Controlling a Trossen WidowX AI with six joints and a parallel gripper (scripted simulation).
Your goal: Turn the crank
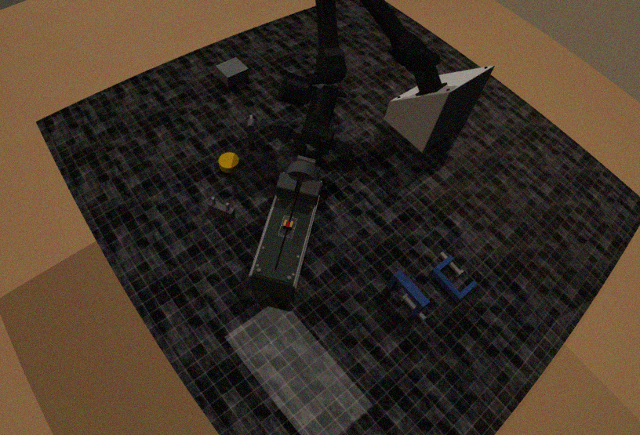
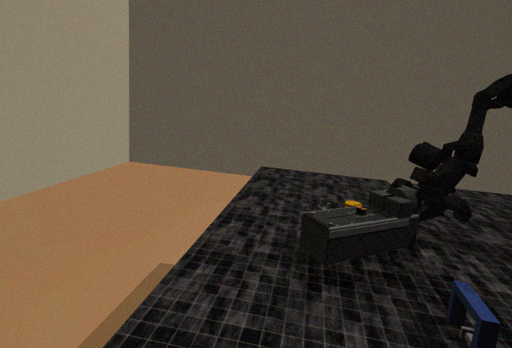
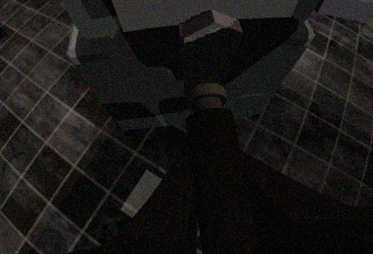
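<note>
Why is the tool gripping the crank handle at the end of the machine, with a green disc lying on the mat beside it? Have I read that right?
Nearly. The disc is yellow, not green; the top view shows it on the mat beside the machine. The rest holds: the tool is shut on the crank handle at the machine's end.

The brass marks beside the red pointer (image 1: 289,222) are too small to judge whether they are level. In the wrist view the fingers cover the handle in near darkness. The exterior view's right edge cuts the arm (image 2: 479,116) and its bottom edge the blue bracket (image 2: 475,306).
</note>
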